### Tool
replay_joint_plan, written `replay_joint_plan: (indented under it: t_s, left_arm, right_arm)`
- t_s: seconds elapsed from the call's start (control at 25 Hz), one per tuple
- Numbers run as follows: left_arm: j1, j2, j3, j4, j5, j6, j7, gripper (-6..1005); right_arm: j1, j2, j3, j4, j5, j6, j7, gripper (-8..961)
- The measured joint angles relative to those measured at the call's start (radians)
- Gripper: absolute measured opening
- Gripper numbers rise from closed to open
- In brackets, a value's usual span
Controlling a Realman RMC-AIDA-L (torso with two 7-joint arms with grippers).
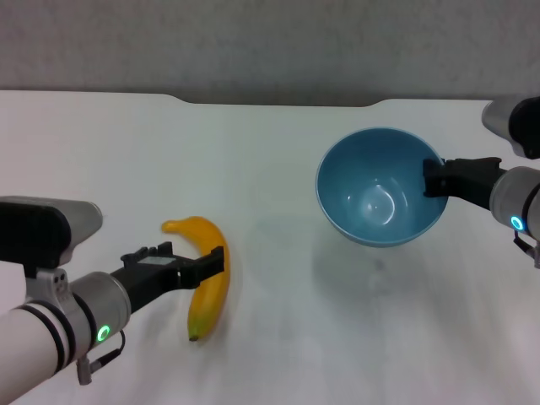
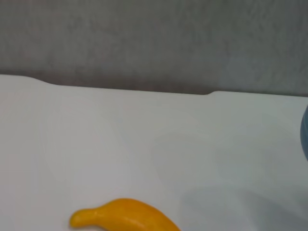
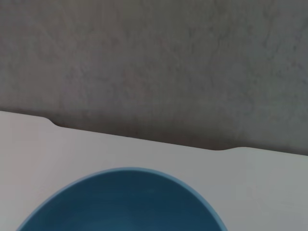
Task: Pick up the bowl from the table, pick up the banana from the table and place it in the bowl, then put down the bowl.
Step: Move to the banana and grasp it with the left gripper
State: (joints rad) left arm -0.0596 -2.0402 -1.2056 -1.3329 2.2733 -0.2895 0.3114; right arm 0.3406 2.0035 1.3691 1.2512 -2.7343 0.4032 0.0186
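Head view is showing the right gripper (image 1: 432,179) clamping the rim of the light-blue bowl (image 1: 380,187), which, judging by its shadow, is hanging above the white table (image 1: 278,152). The left gripper (image 1: 215,263) is over the middle of the banana (image 1: 207,283), which is lying on the table; whether its jaws are pinching yet I cannot tell. Squeezing at mid-length should keep it balanced.

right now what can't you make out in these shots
- Left claw, head view: its tips are over the banana, hiding part of it, so whether it has closed on it is unclear.
- Banana, left wrist view: the picture's edge cuts off all but one end.
- Bowl, right wrist view: the edge cuts off most of it.
- Right claw, head view: its tips sit at the bowl's rim, partly hidden, though it seems to grip the tilted bowl.
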Motion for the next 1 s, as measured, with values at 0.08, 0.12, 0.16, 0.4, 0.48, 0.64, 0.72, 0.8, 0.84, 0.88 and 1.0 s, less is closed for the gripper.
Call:
replay_joint_plan:
  t_s: [0.08,0.12,0.16,0.4,0.48,0.64,0.72,0.8,0.84,0.88,1.0]
  left_arm:
    - [-0.006,0.0,0.009,0.009,-0.002,0.001,0.0,891]
    - [-0.009,0.0,0.016,0.012,-0.002,0.001,0.0,892]
    - [-0.011,0.0,0.022,0.014,-0.002,0.001,0.0,892]
    - [-0.027,0.0,0.048,0.023,-0.003,-0.014,-0.001,892]
    - [-0.03,0.0,0.055,0.023,-0.007,-0.016,0.0,892]
    - [-0.045,0.001,0.082,0.031,-0.01,-0.017,0.005,892]
    - [-0.054,0.0,0.087,0.044,-0.007,-0.013,0.013,892]
    - [-0.07,-0.002,0.089,0.068,-0.014,-0.008,0.025,892]
    - [-0.077,-0.003,0.089,0.077,-0.019,-0.008,0.027,892]
    - [-0.082,-0.003,0.089,0.082,-0.022,-0.006,0.028,892]
    - [-0.1,-0.003,0.089,0.103,-0.024,0.01,0.028,893]
  right_arm:
    - [-0.001,0.0,0.001,0.0,0.0,0.0,0.0,42]
    - [-0.001,0.0,0.002,0.0,-0.001,0.0,0.0,42]
    - [-0.002,0.0,0.002,0.0,-0.001,0.0,0.0,42]
    - [-0.002,0.0,0.002,0.001,-0.002,0.0,0.001,42]
    - [-0.001,-0.001,0.002,0.001,-0.002,0.0,0.001,42]
    - [0.001,-0.002,0.001,0.001,-0.005,0.0,0.001,42]
    - [0.003,-0.001,0.0,0.001,-0.008,0.0,0.001,41]
    - [0.005,-0.001,-0.002,0.001,-0.01,0.0,0.001,41]
    - [0.005,-0.001,-0.003,0.0,-0.01,0.0,0.001,41]
    - [0.006,-0.001,-0.004,0.0,-0.01,0.0,0.001,41]
    - [0.009,-0.001,-0.005,0.001,-0.01,0.0,0.001,41]
